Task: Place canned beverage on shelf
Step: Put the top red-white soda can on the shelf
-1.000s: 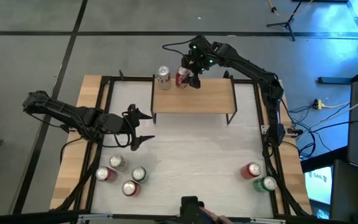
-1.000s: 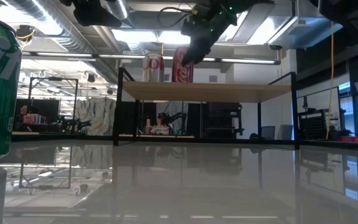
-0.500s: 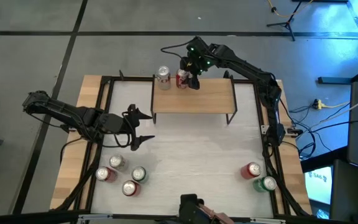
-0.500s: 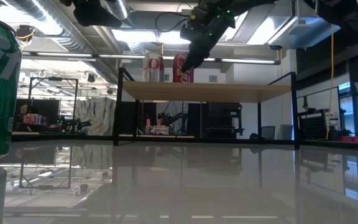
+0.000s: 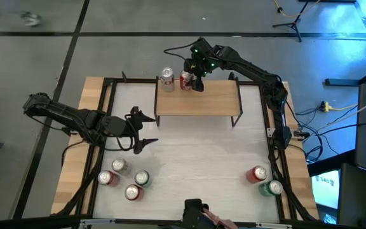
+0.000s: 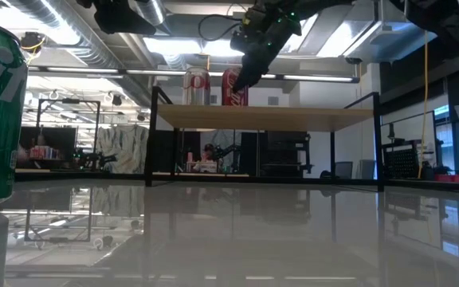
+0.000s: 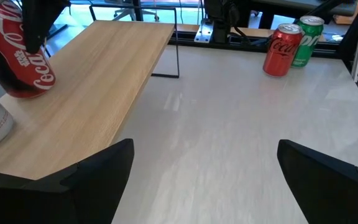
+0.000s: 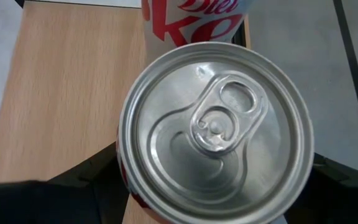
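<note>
A red cola can (image 5: 185, 79) stands upright on its base on the light wood shelf (image 5: 199, 102), near the shelf's far edge. A silver diet cola can (image 5: 166, 77) stands just to its left. My right gripper (image 8: 216, 180) reaches over the shelf from the far right and is open around the red can (image 8: 216, 124). My left gripper (image 5: 146, 130) hovers open above the table's left half, in front of the shelf, with nothing between its fingers. My right gripper has the red can's side wall (image 8: 124, 174) between its two open fingers (image 8: 95, 171), one on each side below the top rim. The fingers slant down from the table's far right. The can stands upright with its base on the shelf top (image 6: 261, 117).
Several cans stand at the table's near left (image 5: 124, 178). A red can (image 5: 257, 173) and a green can (image 5: 273, 187) stand at the near right. Black frame bars (image 5: 107, 95) run along the table's sides. Bare white tabletop (image 5: 202, 152) lies in front of the shelf.
</note>
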